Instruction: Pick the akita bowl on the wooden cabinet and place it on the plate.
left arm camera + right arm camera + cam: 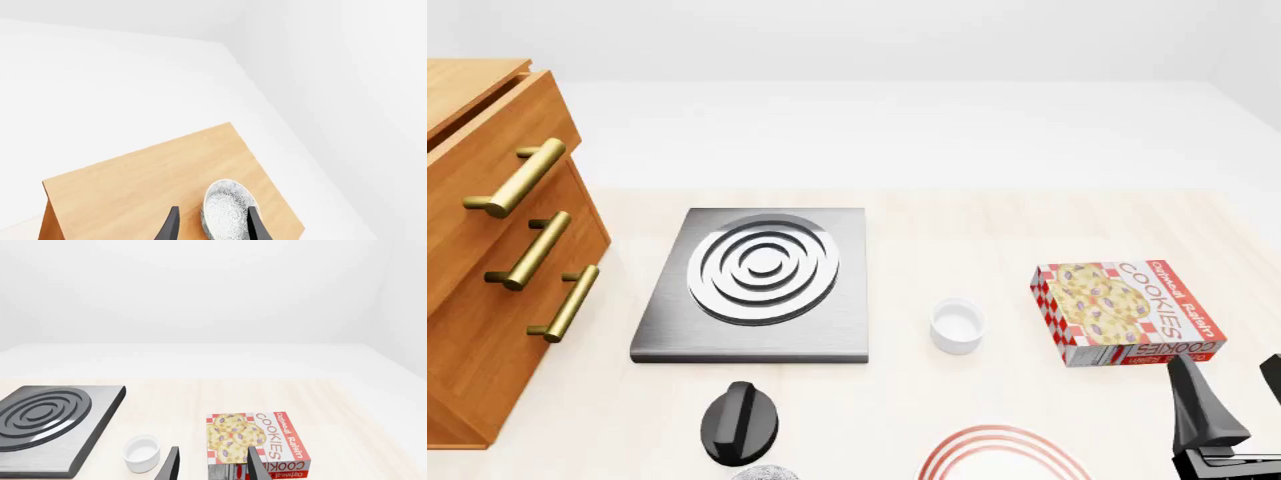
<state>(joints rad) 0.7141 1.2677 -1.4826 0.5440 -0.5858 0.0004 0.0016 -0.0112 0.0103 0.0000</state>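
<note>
The left gripper (212, 225) is held parted above the cabinet (147, 185), one finger across the bowl (225, 207) lying on its top, while the right gripper (1228, 405), also parted, is held near the cookie box (1124, 312), beside the plate (1004, 455), cup (957, 325) and stove (761, 282).

Only readable text is on the cookie box (1125, 311) on the desk. Front view: big red "COOKIES" on a white panel, seen rotated/upside down; a smaller line beside it looks like "Oatmeal Raisin", too small to be sure. Right wrist view (258, 442): "COOKIES", again red on white, w/ "Oatmeal Raisin" alongside. Fine print on box end illegible.
</note>
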